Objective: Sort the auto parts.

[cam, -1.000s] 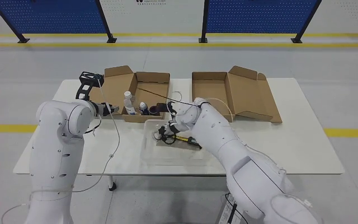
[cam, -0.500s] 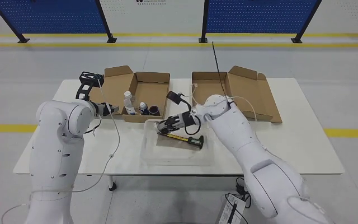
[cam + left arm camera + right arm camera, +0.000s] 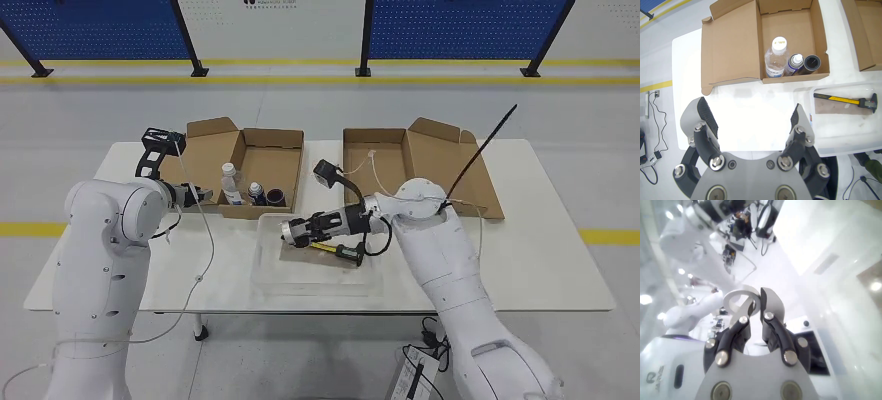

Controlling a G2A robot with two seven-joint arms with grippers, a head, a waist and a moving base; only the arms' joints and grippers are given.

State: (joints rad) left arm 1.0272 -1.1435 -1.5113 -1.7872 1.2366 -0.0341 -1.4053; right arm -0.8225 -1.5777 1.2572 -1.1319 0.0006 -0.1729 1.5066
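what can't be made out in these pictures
- Metal ring in the right gripper: right wrist view, a finger covers its edge, so its type is unclear.
- Clear bin floor: top view, the right arm crosses it and hides whatever lies beside the caliper.
- Black tube in the left box: left wrist view, seen end-on, the box wall hides its base.

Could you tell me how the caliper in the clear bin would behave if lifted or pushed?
The caliper looks like a rigid bar, so it should stay stiff. With its black head at one end, a mid-bar grip may tip. Flat in the clear bin, it would probably slide, not roll.
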